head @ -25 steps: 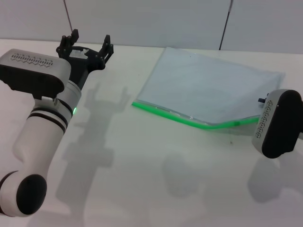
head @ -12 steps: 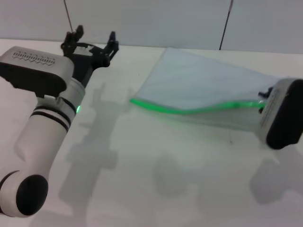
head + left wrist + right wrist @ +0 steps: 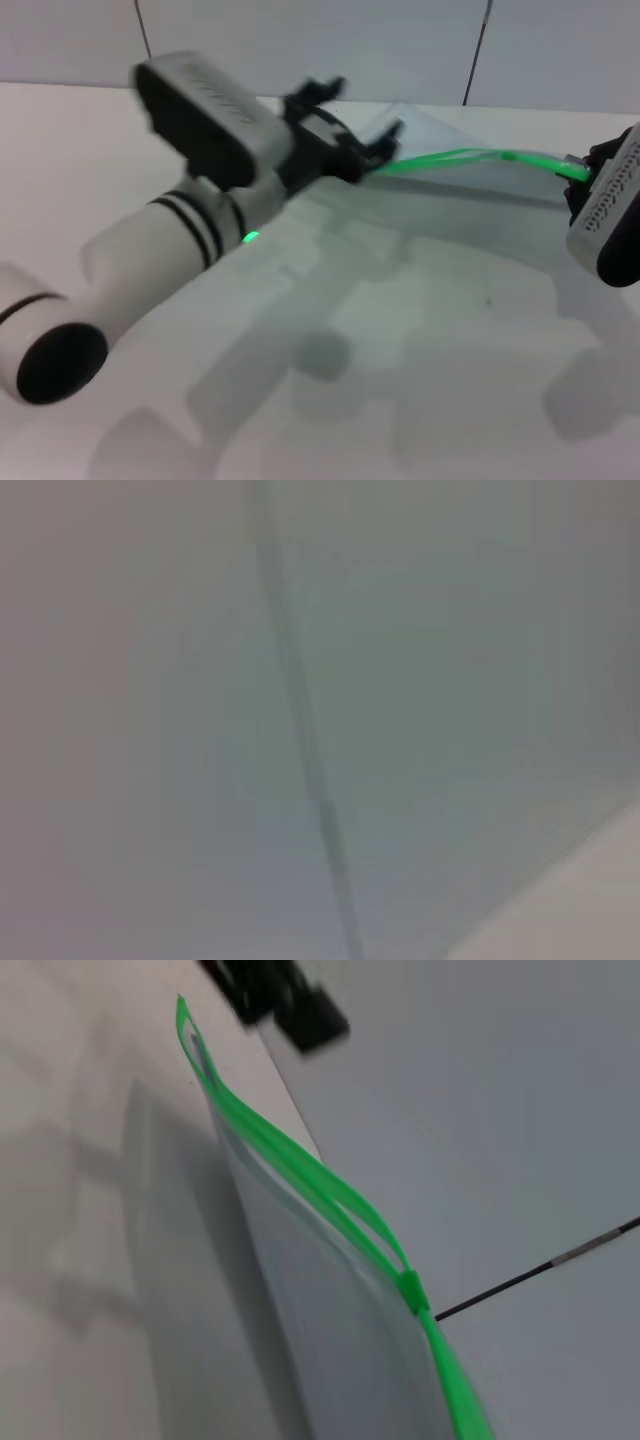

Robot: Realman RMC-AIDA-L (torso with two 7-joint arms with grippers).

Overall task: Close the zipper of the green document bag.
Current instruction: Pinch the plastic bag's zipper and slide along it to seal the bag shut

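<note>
- Swinging across from the counter's (image 3: 420,400) far left, the left end effector (image 3: 362,140) now sits at the zipper's (image 3: 450,157) left end, fingers spread; whether they touch it is unclear.
- Between the arms the green document bag (image 3: 480,185) hangs raised, its green strip running left to right; the slider tab (image 3: 411,1291) lies toward the right end, and the strip gapes to its left.
- At the right end, the right end effector (image 3: 580,172) seems clamped on the zipper, and is nearer the tab.

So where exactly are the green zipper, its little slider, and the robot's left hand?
zipper (image 3: 300,1175): right wrist view, on the open green strip.
slider (image 3: 410,1290): right wrist view, on the tab.
left hand (image 3: 365,125): head view, between its black fingertips.
</note>
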